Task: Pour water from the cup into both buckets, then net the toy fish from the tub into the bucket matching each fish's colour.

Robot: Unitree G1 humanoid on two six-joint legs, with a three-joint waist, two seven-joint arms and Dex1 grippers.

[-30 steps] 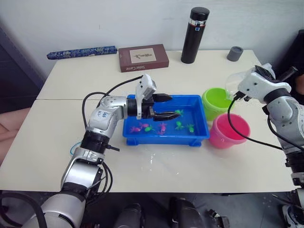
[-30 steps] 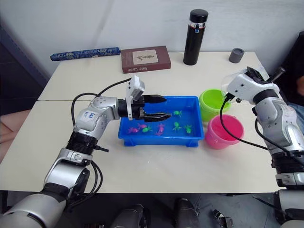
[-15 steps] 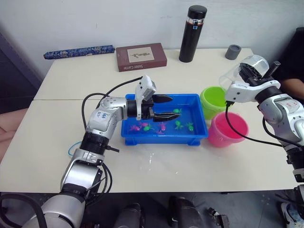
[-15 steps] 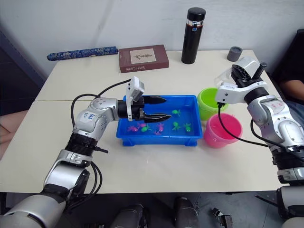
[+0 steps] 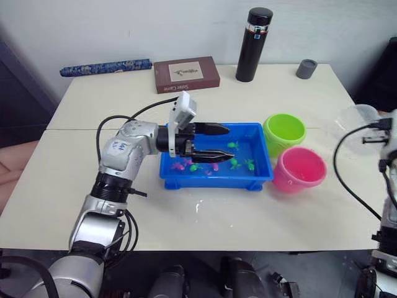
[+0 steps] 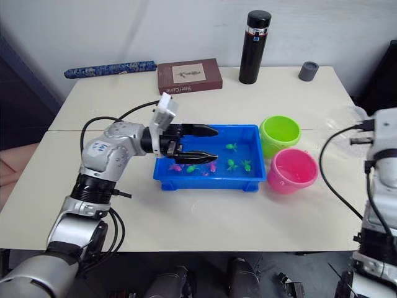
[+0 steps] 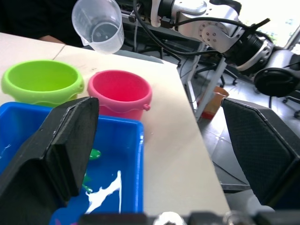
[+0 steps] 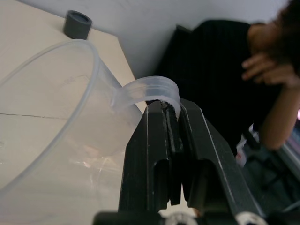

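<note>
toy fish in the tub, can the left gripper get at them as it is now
Probably yes. The left gripper hangs open right over the blue tub, and nothing lies between it and the toy fish. It holds no net, though.

Left gripper (image 5: 217,141): arm extended level, fingers spread apart. Right gripper (image 8: 169,123): at the table's right edge, fingers clamped together.
</note>
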